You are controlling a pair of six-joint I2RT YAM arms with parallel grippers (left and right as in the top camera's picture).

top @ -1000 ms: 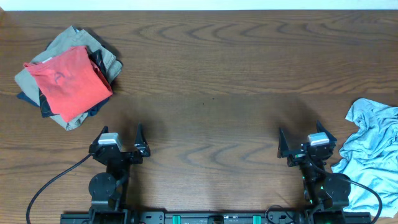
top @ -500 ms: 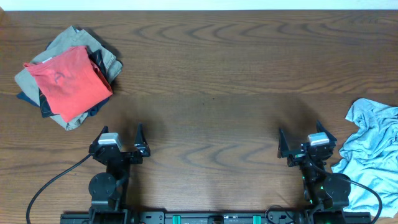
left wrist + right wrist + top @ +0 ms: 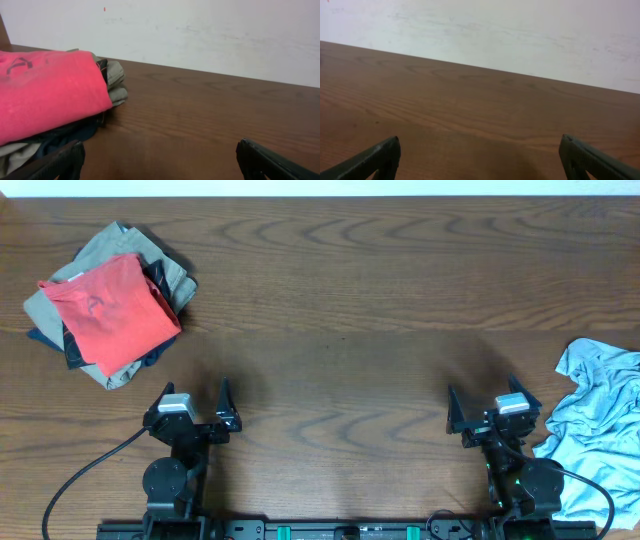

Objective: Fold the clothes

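Red-orange garment (image 3: 112,312) atop khaki garment (image 3: 112,240), dark garment (image 3: 72,351) beneath; pile on wooden table (image 3: 350,300), far-left corner.

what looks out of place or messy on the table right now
The pale-blue T-shirt lies crumpled at the right edge of the table, running out of view, beside the open right gripper. At far left, the red-orange garment tops a skewed pile. Nothing looks damaged.
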